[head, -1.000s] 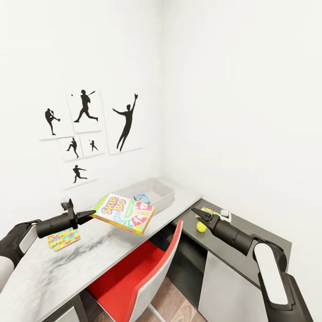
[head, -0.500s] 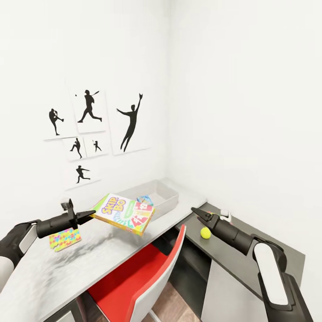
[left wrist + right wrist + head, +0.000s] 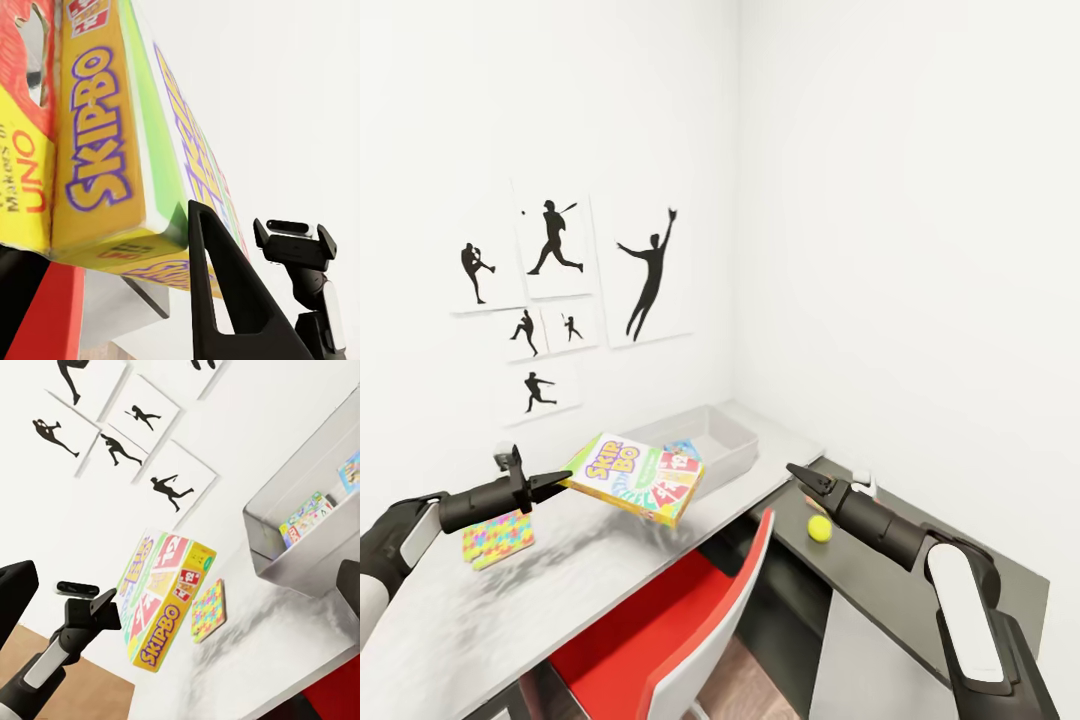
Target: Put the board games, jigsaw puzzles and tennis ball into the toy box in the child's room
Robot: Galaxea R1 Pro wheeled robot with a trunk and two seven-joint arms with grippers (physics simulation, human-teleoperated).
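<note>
My left gripper [image 3: 565, 478] is shut on the edge of a yellow-green Skip-Bo board game [image 3: 636, 478], which hangs tilted above the grey table [image 3: 590, 560]. The same board game [image 3: 105, 142] looms large in the left wrist view. Behind it stands the light-grey toy box [image 3: 732, 452], with a blue game box [image 3: 682, 449] lying inside. One jigsaw puzzle [image 3: 497, 537] lies flat on the table below my left arm. The tennis ball [image 3: 819, 528] rests on the lower dark desk, just under my open right gripper [image 3: 798, 478]. Its fingers [image 3: 16, 592] stand wide apart.
A red chair [image 3: 680, 620] is tucked under the table's front edge between my arms. The dark desk [image 3: 920, 590] adjoins the table at the right. White walls meet in the corner, with black sports silhouettes [image 3: 560, 290] on the left one.
The whole view has shifted slightly with the camera. My left gripper still holds the Skip-Bo box at the same height, and my right gripper stays open above the ball.
</note>
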